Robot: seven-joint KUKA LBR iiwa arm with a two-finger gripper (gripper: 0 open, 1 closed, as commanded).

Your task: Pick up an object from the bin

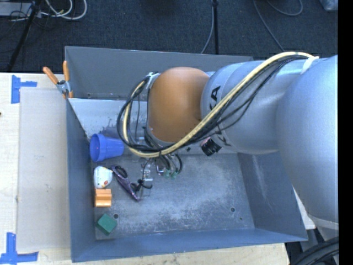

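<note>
We see the arm's orange cover [174, 106] hanging over the grey bin [182, 242], with the gripper [145, 180] low above the bin floor, down and to the right of the blue cup [105, 147]. The cup lies on its side near the bin's left wall. A thin dark purple thing [128, 185] with 1 loop at its upper end lies slantwise below and to the right of the cup. Its lower right end sits right at the gripper's tip, seemingly touching it. Whether the gripper is released or clenched there, we cannot tell. 3 more things line up beneath the cup: a white piece [102, 175] just below it, then an orange block [102, 197], and lowest a green block [106, 223].
</note>
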